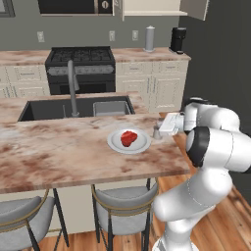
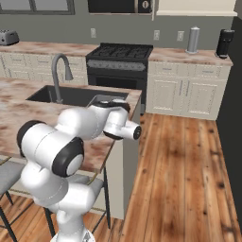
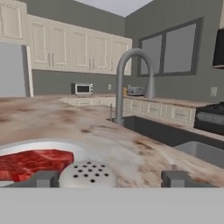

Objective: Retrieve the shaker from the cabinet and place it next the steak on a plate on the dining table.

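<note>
The round white-grey plate [image 1: 141, 145] lies on the marble dining table [image 1: 59, 157] with the red steak [image 1: 129, 138] on it. The small grey shaker [image 1: 156, 134] stands upright on the table just right of the plate. My gripper [image 1: 160, 129] reaches in level from the right and is open around it. In the hand view the shaker's perforated top [image 3: 87, 174] sits between the wide-set fingertips [image 3: 43, 179], closer to the left one, with a clear gap to the right one. The steak [image 3: 33, 162] and plate rim [image 3: 52, 145] are just beyond. The cream cabinet [image 1: 149, 7] hangs over the back counter.
A sink [image 1: 54, 109] with a tall grey faucet [image 1: 72, 88] sits behind the plate. The stove [image 1: 81, 68], a tall grey cylinder [image 1: 149, 39] and a black coffee machine [image 1: 177, 40] are along the back wall. Grey stools [image 1: 120, 208] stand under the table's near edge.
</note>
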